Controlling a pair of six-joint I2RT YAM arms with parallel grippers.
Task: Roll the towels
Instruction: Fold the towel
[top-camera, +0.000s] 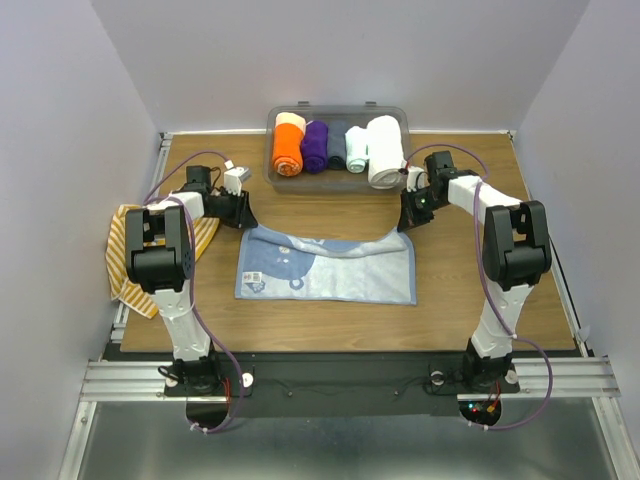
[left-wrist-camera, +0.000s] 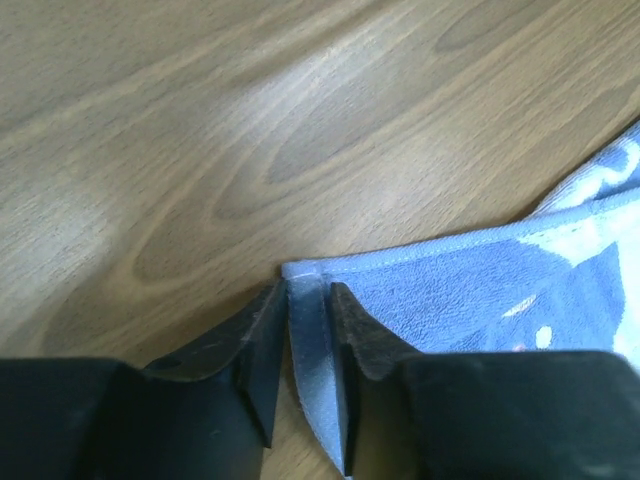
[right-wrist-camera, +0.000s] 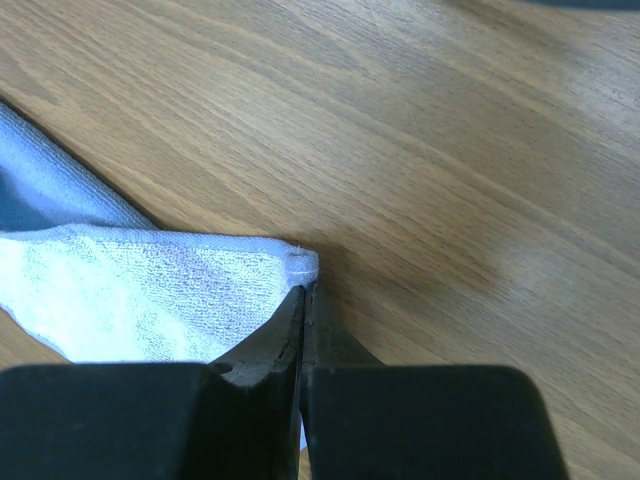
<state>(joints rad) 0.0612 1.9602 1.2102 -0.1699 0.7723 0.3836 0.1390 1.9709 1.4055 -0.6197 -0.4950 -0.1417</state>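
In front of the bin (top-camera: 336, 108), I see the pale blue towel (top-camera: 330, 275) spread flat, one far corner clamped in the right gripper (right-wrist-camera: 303, 290), the other between the jaws of the left gripper (left-wrist-camera: 300, 300), grip not determinable.

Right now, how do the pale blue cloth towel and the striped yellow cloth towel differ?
The pale blue cloth towel lies spread out in the middle of the wooden table; the striped yellow cloth towel sits bunched at its left edge. The right tool pinches one far corner of the blue towel and the left tool straddles the other; no tool is on the striped one. Both are unrolled.
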